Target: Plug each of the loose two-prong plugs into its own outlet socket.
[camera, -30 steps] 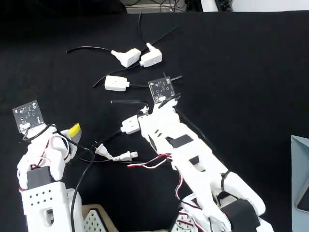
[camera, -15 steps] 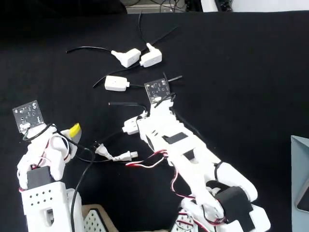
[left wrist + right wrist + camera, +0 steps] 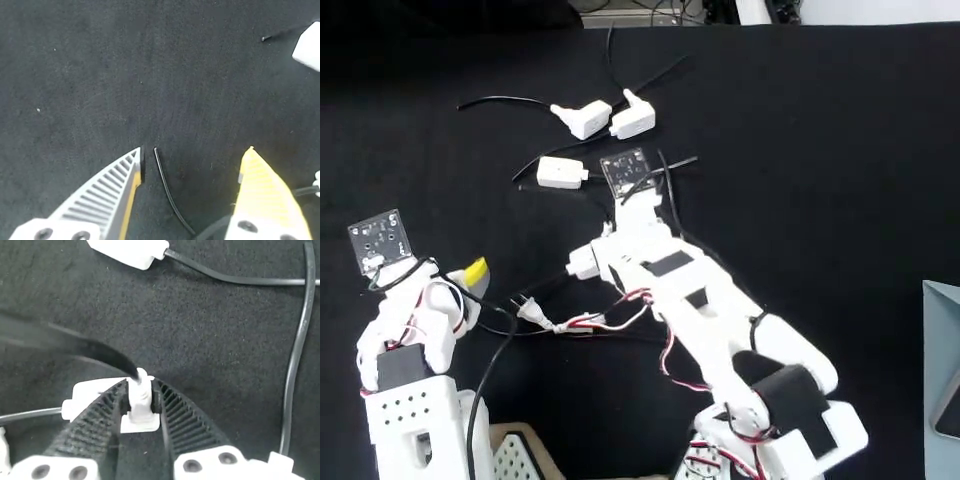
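Currently pinching a white two-prong plug [image 3: 140, 402] in the right gripper [image 3: 139, 385], cord running off past the fingertips. Lying just beneath that gripper's fingertips, under the held plug: a white outlet socket [image 3: 87, 396], cabled at its far end. Judging by the right wrist view, plug's long axis roughly along the fingers, socket's roughly across them. Likely calls for a turn of the plug before lining it up with the socket's face. Cannot tell which way the prongs point, nor which face of the socket carries the slots.

Seen from the high view, the same socket [image 3: 582, 263] under the right arm's tip, near the middle of the worktop [image 3: 840, 150]. Between the two arms, another loose plug [image 3: 528, 311]; beyond, a further socket [image 3: 560, 172]. Well apart from the held plug, spread wide over bare worktop with a thin black cable [image 3: 167, 195] between its fingers: the left gripper [image 3: 195, 149]. Clearly nearer, then, the right arm. Hidden under that arm in the high view, yet plain at the right wrist: the pinch itself.
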Robot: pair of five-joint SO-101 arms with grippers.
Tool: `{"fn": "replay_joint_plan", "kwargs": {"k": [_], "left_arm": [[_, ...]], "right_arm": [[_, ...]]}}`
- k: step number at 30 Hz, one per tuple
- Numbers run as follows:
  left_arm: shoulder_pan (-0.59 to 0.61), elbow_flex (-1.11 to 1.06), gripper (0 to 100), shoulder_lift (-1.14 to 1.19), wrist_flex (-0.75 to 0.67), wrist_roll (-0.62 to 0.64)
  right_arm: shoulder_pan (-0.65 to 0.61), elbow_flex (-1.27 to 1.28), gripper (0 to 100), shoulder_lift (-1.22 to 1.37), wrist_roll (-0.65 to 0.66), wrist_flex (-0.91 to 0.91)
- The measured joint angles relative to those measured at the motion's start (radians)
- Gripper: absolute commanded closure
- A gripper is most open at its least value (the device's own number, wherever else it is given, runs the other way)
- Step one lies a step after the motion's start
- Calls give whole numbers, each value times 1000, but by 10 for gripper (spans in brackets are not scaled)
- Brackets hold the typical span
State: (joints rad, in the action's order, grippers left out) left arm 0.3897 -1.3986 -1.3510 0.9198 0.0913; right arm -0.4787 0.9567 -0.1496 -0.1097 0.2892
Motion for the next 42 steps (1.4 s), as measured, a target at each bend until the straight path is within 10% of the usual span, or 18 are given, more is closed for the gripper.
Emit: {"fn": "replay_joint_plan", "kwargs": {"k": [14,29,42], "left_arm": [[0,0,690,0,0,0],[0,0,690,0,0,0],[0,0,690,0,0,0]], "right_arm": [[284,-84,987,-199,0,-63],[402,-603,928,336,0,-121],[376,-743,836,206,0,368]]}}
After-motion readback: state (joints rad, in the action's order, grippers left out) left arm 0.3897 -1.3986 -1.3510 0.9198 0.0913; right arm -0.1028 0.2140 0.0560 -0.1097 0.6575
